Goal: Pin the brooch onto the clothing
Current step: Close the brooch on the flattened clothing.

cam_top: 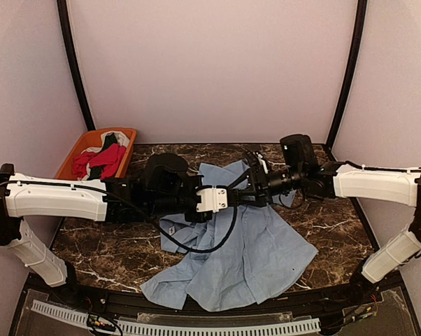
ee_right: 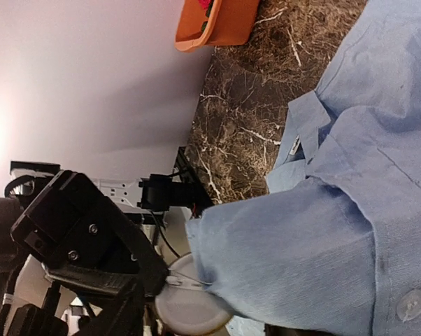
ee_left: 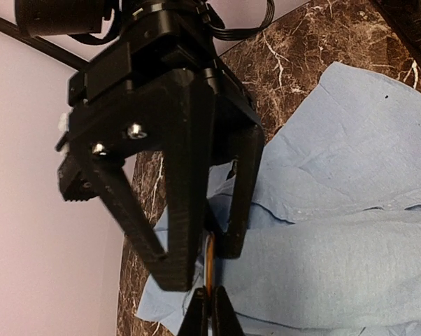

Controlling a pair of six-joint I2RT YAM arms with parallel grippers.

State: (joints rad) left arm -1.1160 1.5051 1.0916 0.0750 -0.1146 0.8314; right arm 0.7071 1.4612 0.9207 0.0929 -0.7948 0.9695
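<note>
Spreading across the lower middle of the overhead view, the light blue shirt (cam_top: 256, 259) lies rumpled on the marble table (cam_top: 329, 224). Just beyond its centre, the left gripper (ee_left: 209, 311) is pinched tight on the round white brooch (ee_right: 189, 311), apparently to present its pin to a shirt fold. The right gripper (ee_left: 205, 264) faces it, jaws parted and gripping nothing. The orange basket (cam_top: 70, 157) of spare garments sits far upper left.
</note>
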